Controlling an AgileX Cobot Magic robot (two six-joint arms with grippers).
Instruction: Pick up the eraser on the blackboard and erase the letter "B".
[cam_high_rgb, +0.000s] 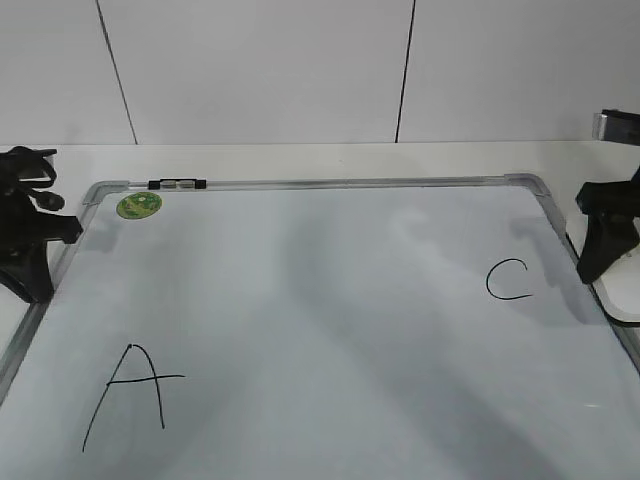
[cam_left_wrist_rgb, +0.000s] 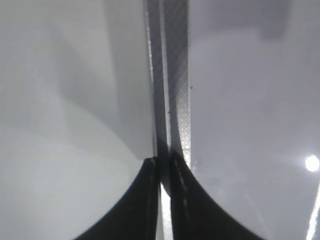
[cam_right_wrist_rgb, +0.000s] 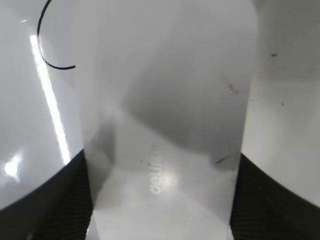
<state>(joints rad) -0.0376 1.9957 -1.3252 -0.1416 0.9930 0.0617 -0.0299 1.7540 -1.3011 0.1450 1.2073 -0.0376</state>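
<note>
The blackboard (cam_high_rgb: 320, 300) lies flat and fills the table. No letter "B" shows on it; its middle is blank. My right gripper (cam_high_rgb: 597, 268) is low at the board's right edge, beside the letter "C" (cam_high_rgb: 507, 279). In the right wrist view its fingers (cam_right_wrist_rgb: 162, 167) press both sides of the white eraser (cam_right_wrist_rgb: 165, 125), with part of the "C" (cam_right_wrist_rgb: 50, 40) at the upper left. In the exterior view only a sliver of the eraser (cam_high_rgb: 614, 300) shows under the gripper. My left gripper (cam_high_rgb: 36, 285) is shut and empty over the board's left frame (cam_left_wrist_rgb: 175, 75).
A large black "A" (cam_high_rgb: 130, 395) is at the board's front left. A green sticker (cam_high_rgb: 139, 205) and a small black-and-clear marker (cam_high_rgb: 176, 184) are at the far left corner. A white wall stands behind the table.
</note>
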